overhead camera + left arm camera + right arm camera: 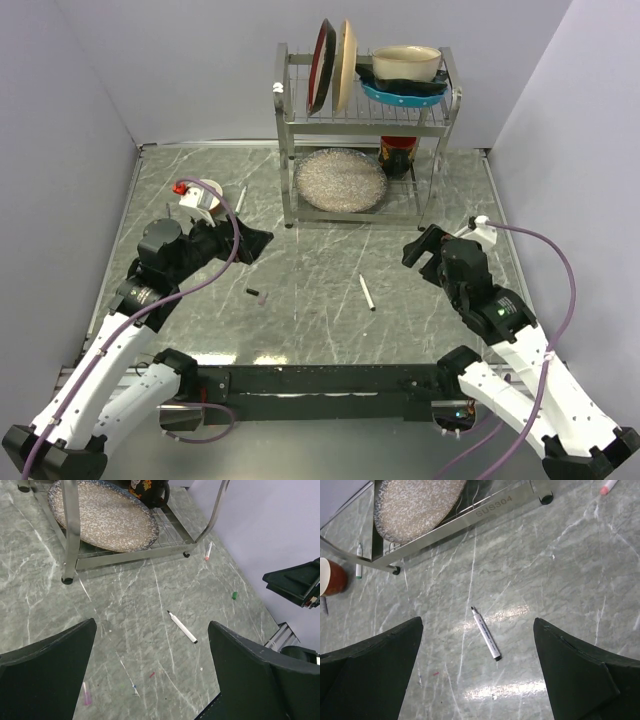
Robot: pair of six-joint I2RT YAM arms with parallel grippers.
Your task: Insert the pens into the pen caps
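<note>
Pen: a slim white marker (367,292) lies with its tip bare on the grey marbled desk (320,335), near the middle, between the two arms.

Top view
- Pen caps: a tiny dark stub and a pinkish piece just beside each other, left of the pen and well apart from it.
- Left end effector (258,245): hangs over the desk near the pen caps.
- Right end effector (412,250): hangs to the right of the pen.
- Second pen (240,200): lies beside a paper cup (207,192), left of the dish rack (290,150).

Left wrist view
- Left end effector (152,625): fingers spread wide, with nothing between them.
- Pen (181,627): flat on the desk ahead, dark tip towards the rack.
- Green cap (234,595): a small piece beyond the pen, near the wall.
- Red-ended pen (208,551): lies by the rack's foot.

Right wrist view
- Right end effector (478,621): fingers spread wide and empty.
- Pen (485,640): lies on the desk below, framed between the fingers.

Step in hand: likely the approach to a first pick, since nothing is gripped.

Next move: probably move the right end effector towards the green cap near the wall. The cap is small, so the fingertips must come almost to the desk. The left could then take a pen.
</note>
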